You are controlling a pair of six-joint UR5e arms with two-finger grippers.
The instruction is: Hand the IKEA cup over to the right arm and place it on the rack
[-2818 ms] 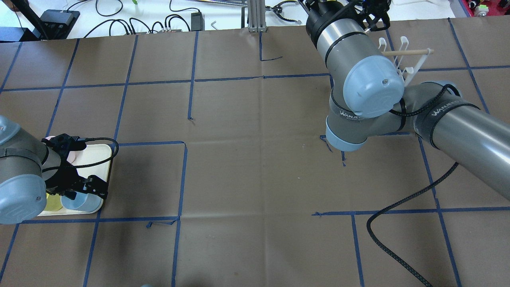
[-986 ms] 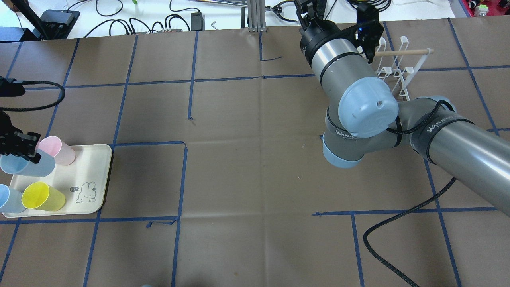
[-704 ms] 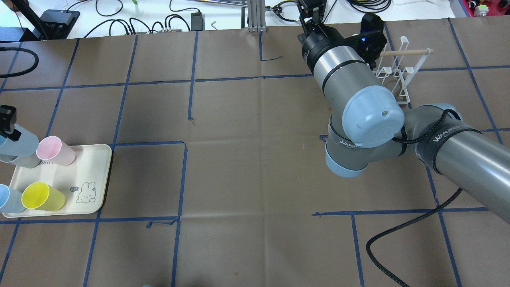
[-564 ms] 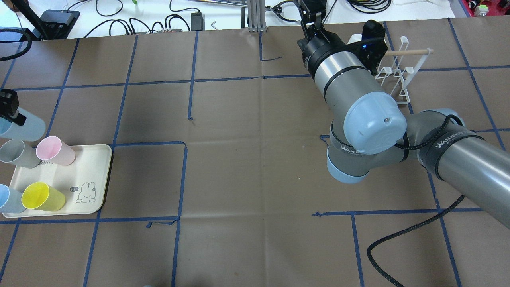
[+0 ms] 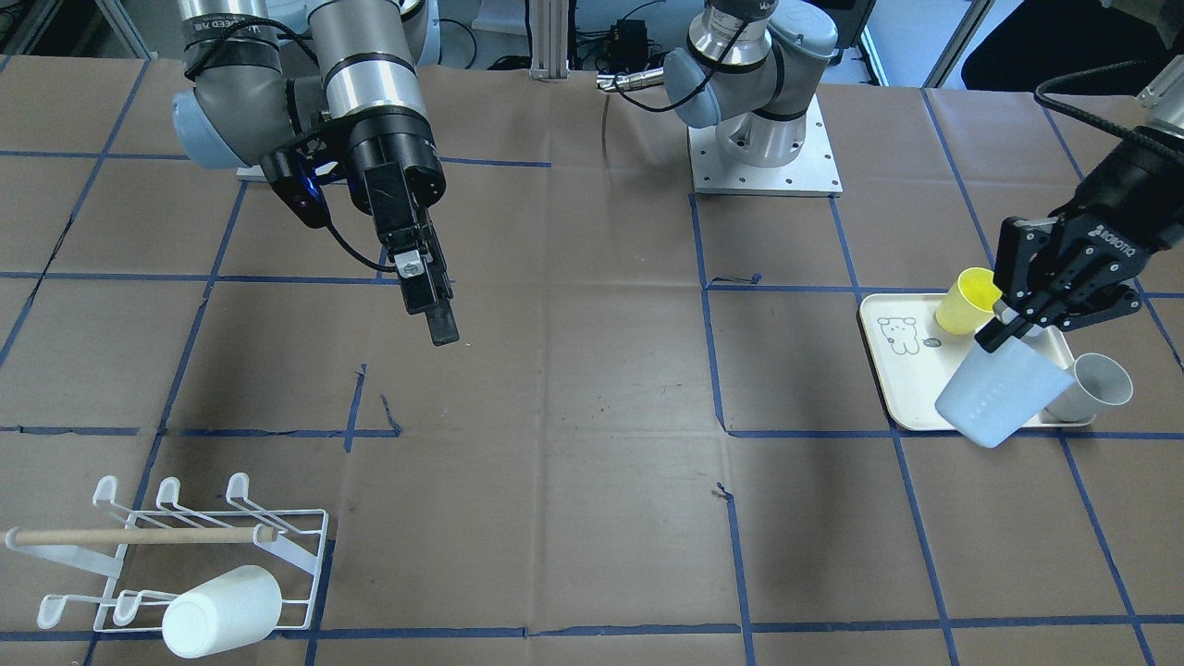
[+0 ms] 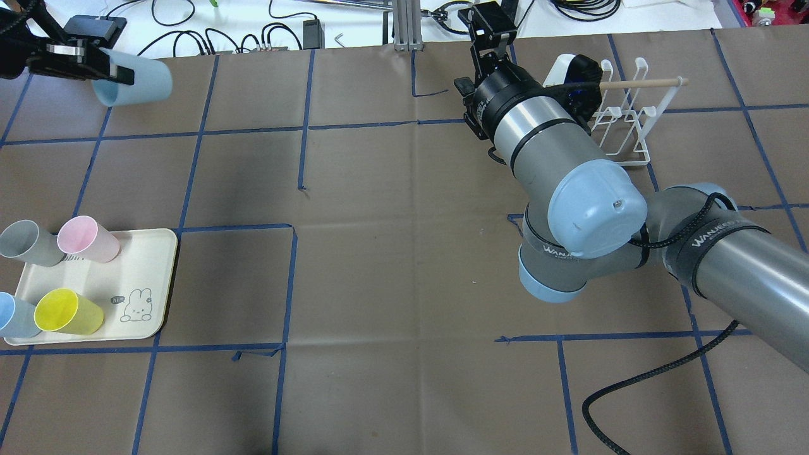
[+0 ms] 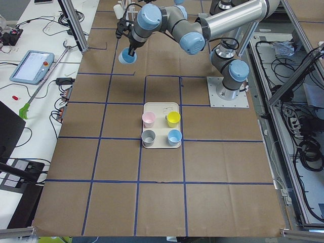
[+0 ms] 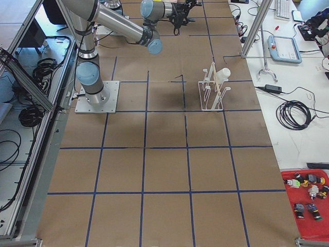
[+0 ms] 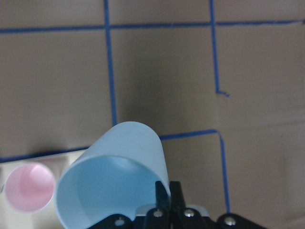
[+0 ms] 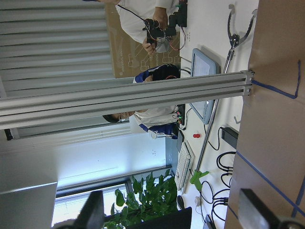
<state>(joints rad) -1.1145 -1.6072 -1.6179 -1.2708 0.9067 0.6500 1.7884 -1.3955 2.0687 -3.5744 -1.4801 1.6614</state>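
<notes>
My left gripper (image 6: pixel 115 67) is shut on the rim of a light blue cup (image 6: pixel 136 81) and holds it tilted, high over the table's far left. The cup also shows in the front view (image 5: pixel 992 396) and in the left wrist view (image 9: pixel 114 171). My right gripper (image 5: pixel 440 326) is open and empty, in the air left of the rack; the right wrist view shows its fingers (image 10: pixel 257 210) wide apart. The white wire rack (image 6: pixel 626 117) with its wooden dowel stands at the far right. A white cup (image 5: pixel 222 610) hangs on it.
A cream tray (image 6: pixel 148 278) with a bear drawing sits at the near left. It holds a pink cup (image 6: pixel 88 238), a grey cup (image 6: pixel 28 242), a yellow cup (image 6: pixel 66 311) and a blue cup (image 6: pixel 12 316). Cables lie beyond the table's far edge.
My left gripper has lifted the light blue cup off the tray and carried it to the far side. My right arm has drawn back from the rack, where a white cup now shows.
</notes>
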